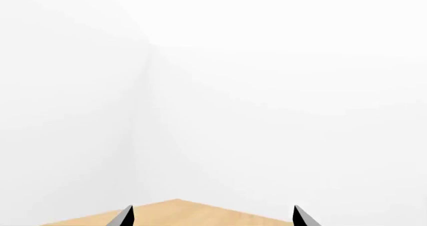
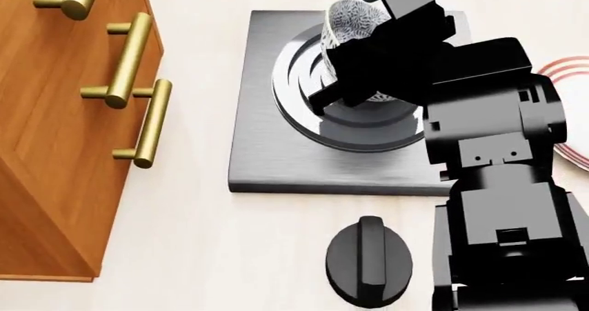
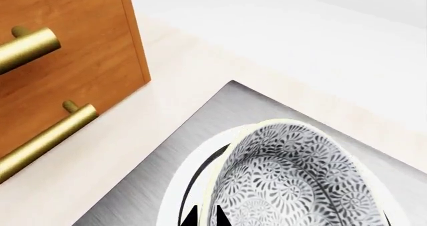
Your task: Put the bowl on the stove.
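Right gripper (image 2: 354, 73) pinches the rim of the small deep ceramic bowl with the grey-blue floral pattern (image 2: 354, 21), fingers closed on its wall in the right wrist view, where the bowl (image 3: 293, 186) fills the lower frame. Bowl sits over the raised ring burner of the flat square dark grey metal stove (image 2: 267, 145), tilted rather than level; whether its base touches the burner can't be told, the arm hides it. Judgement: task nearly done, bowl carried to the right spot; left is to set it flat, release, and back off without tipping it. Left gripper (image 1: 212, 218) shows only two dark fingertips (image 1: 124, 217) set wide apart, nothing between them, over a corner of a light wooden surface (image 1: 180, 213) against white walls. Also in head view: black round knob (image 2: 370, 261) near the stove's front edge, wooden cabinet with brass handles (image 2: 55, 118) at left, red-ringed white plate (image 2: 569, 69) edge at right.
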You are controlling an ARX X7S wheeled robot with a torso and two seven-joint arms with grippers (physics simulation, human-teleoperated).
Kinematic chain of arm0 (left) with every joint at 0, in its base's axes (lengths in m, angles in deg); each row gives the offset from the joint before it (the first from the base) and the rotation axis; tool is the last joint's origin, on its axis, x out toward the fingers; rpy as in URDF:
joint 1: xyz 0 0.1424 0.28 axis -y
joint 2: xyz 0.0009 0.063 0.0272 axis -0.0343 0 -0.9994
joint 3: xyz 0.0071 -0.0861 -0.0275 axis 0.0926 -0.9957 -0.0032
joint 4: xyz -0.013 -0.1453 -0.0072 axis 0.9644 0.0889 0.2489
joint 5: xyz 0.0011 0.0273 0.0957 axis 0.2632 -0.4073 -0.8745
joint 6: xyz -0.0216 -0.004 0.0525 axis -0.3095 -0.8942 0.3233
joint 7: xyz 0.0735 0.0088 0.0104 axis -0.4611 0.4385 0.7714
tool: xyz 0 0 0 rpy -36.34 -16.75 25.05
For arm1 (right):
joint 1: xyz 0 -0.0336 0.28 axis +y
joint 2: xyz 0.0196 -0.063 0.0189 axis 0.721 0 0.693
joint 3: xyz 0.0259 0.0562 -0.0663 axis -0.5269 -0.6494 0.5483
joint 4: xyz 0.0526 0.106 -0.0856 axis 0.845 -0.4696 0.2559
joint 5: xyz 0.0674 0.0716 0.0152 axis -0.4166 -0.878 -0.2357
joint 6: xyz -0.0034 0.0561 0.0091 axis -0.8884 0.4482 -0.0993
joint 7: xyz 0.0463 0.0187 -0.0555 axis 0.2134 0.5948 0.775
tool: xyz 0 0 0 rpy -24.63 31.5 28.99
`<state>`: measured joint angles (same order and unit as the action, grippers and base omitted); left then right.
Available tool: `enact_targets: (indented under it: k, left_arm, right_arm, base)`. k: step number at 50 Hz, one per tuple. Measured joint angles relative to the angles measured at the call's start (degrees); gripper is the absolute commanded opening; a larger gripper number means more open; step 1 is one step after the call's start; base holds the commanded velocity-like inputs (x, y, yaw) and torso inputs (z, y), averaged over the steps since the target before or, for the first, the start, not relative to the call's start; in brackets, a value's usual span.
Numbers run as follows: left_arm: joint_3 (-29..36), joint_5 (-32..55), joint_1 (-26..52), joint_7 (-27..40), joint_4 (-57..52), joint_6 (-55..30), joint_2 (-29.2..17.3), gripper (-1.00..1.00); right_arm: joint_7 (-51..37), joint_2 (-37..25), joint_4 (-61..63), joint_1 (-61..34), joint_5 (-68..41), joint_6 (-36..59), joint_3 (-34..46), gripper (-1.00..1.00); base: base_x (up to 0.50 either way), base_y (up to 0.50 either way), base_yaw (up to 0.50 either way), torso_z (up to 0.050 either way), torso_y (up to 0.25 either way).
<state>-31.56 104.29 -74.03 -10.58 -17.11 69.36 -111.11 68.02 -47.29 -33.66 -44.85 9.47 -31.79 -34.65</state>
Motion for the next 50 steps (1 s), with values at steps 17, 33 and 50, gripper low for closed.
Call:
enact_targets:
  k: [17, 33, 50]
  left_arm:
    - [-0.1, 0.2, 0.0, 0.3, 0.2, 0.3, -0.1, 1.00]
    - [-0.3, 0.3, 0.0, 0.4, 0.3, 0.6, -0.2, 1.00]
    - [-0.2, 0.3, -0.1, 0.5, 0.5, 0.9, -0.3, 1.00]
  right_arm:
    - [0.0, 0.0, 0.0, 0.0, 0.0, 0.0, 0.0, -1.00]
    - [0.1, 0.0, 0.0, -0.3, -0.3, -0.2, -0.5, 1.00]
    - [0.1, 0.0, 0.0, -0.4, -0.4, -0.2, -0.6, 1.00]
  base:
    - [0.00, 0.00, 0.00, 0.000, 0.000]
    - [0.00, 0.00, 0.00, 0.000, 0.000]
    - [0.00, 0.00, 0.00, 0.000, 0.000]
